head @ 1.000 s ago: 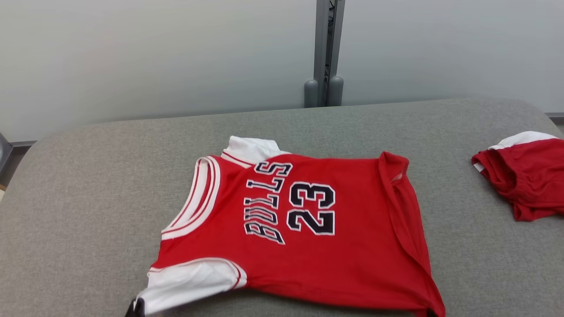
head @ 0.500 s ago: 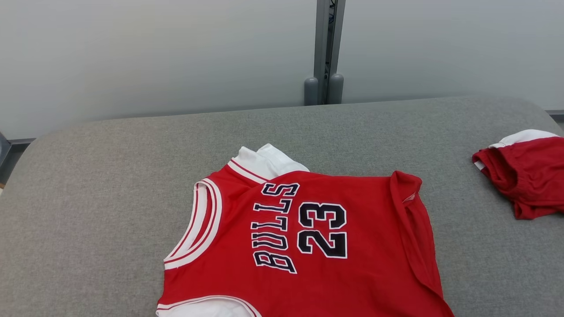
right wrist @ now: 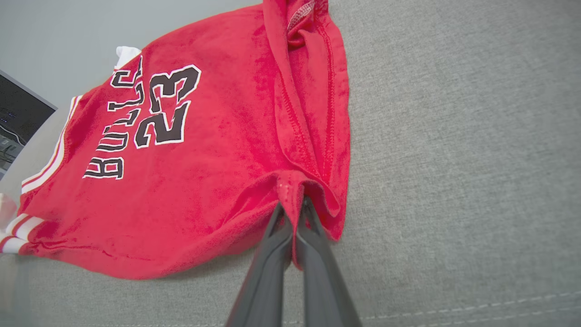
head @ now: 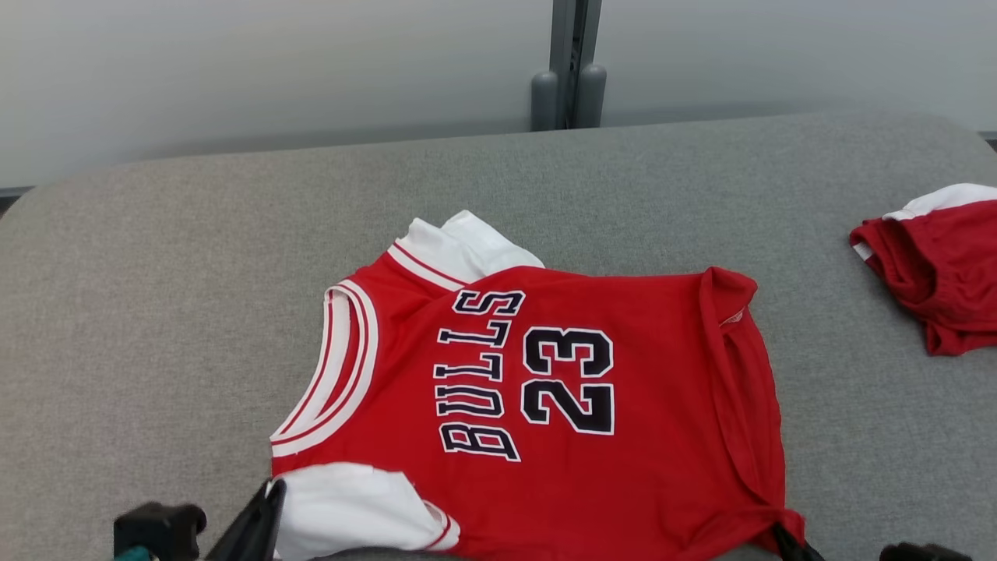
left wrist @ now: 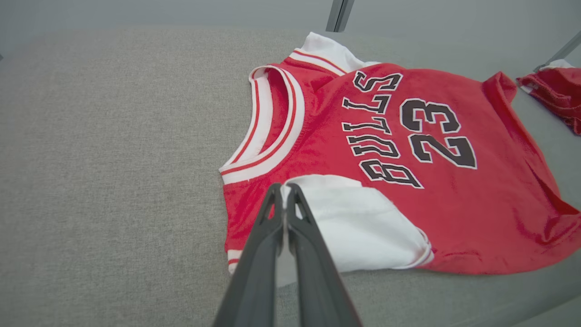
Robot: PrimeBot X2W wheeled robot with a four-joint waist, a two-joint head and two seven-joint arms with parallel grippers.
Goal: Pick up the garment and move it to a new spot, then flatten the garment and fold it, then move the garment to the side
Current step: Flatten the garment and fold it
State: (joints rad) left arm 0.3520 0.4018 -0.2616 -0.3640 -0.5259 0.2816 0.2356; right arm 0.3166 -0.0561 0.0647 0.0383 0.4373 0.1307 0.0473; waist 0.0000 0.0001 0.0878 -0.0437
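1. We have the jersey (head: 545, 389) front up on the grey padded surface (head: 156, 273), centre to near side, neck to the left, hem to the right.
2. The left gripper (left wrist: 285, 193) has its jaws pinched tight on the left edge of the near sleeve (left wrist: 358, 218), the white one.
3. The right gripper (right wrist: 292, 209) has its jaws clamped on the near-right hem corner (right wrist: 290, 184). The cloth bunches into a small peak at the pinch.
4. A second red garment (head: 935, 265) sits at the far right, well apart from ours. We leave it alone.
5. Step, as we read it: the end of the move or the start of flattening. We hold two points on the near edge and the body is mostly spread.
6. It is not flat yet. The hem strip (head: 740, 374) is doubled over along the right edge, and the far sleeve (head: 459, 245) is rumpled beside the collar.
7. Next move, our call: hold both pinches, carry them toward the far side, over the body, lay the near edge down, and only then release.
8. After that we need to turn the hem strip back out before any fold, or the crease gets folded in.
9. Risk: an uneven pull would skew the body or drag the far sleeve under it. The right pinch holds little cloth and could slip.
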